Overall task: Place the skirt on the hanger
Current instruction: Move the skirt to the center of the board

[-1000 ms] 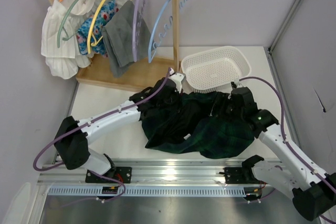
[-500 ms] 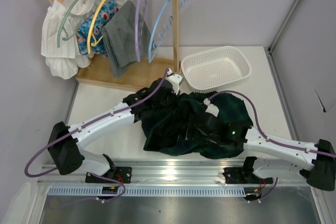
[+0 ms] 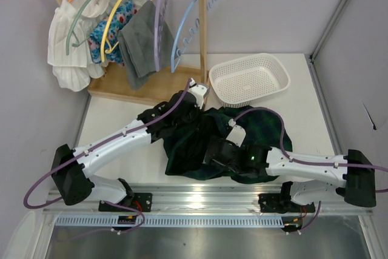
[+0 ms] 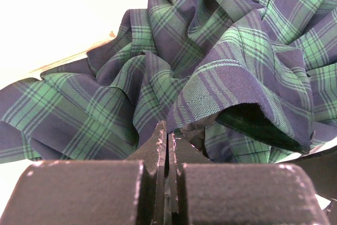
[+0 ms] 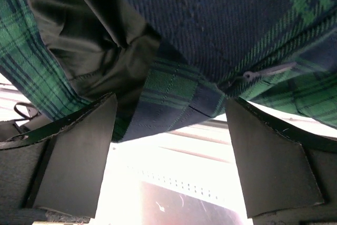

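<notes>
The dark green and navy plaid skirt (image 3: pixel 185 147) lies bunched mid-table. My left gripper (image 3: pixel 200 102) sits at its far edge by the rack's base. In the left wrist view its jaws (image 4: pixel 168 130) are shut, with the skirt's (image 4: pixel 237 51) folds gathered at the tips. My right gripper (image 3: pixel 213 154) rests low over the skirt's near part. In the right wrist view it (image 5: pixel 171 98) stands wide open, the skirt's hem (image 5: pixel 221 19) and dark lining hanging just above the gap. A bare light-blue hanger (image 3: pixel 185 31) hangs at the rack's right end.
The wooden rack (image 3: pixel 203 22) at the back left carries several more hangers with a white garment (image 3: pixel 66 47), a floral one and a grey one (image 3: pixel 142 40). A white perforated basket (image 3: pixel 248 57) stands behind the skirt. The table's metal front rail (image 3: pixel 200 201) runs close to the right arm.
My right arm swung down and leftward across the skirt's near side and its jaws widened. My left gripper drew a little back toward the rack, pulling the skirt's far edge.
</notes>
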Controlling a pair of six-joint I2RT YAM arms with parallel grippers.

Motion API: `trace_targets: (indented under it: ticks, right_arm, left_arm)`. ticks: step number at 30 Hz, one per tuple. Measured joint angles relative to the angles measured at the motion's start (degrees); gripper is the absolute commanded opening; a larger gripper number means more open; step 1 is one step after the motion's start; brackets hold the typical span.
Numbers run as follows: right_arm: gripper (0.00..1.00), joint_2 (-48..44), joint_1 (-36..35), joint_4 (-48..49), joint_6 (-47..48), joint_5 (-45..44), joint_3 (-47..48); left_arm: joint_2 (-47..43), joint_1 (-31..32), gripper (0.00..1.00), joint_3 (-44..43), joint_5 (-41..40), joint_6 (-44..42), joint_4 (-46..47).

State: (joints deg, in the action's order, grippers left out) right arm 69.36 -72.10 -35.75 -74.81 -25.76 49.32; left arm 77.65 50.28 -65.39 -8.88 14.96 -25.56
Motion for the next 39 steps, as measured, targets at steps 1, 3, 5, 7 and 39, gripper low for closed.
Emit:
trace_targets:
  ticks: [1, 3, 5, 7, 39]
  right_arm:
    - [0.88, 0.26, -0.17, 0.50, -0.22, -0.48, 0.00]
    - [0.86, 1.27, -0.28, 1.57, -0.31, -1.27, 0.02]
    - [0.83, 3.43, -0.31, 1.90, -0.26, -2.21, 0.72]
    - [0.80, 6.54, -0.31, 1.70, -0.20, -2.95, 2.43]
    - [0.00, -30.88, 27.39, -20.57, 26.03, -6.82, 18.38]
  left_arm:
    - [-0.22, 0.00, 0.00, 0.00, -0.04, 0.00, -0.09]
    - [-0.59, 0.00, 0.00, 0.00, -0.31, 0.00, -0.28]
    - [-0.96, 0.00, 0.00, 0.00, -0.81, 0.00, -0.35]
    - [-1.36, 0.00, 0.00, 0.02, -1.33, 0.00, -0.37]
    - [-4.13, -2.73, 0.00, -19.93, -0.92, -1.53, -14.23]
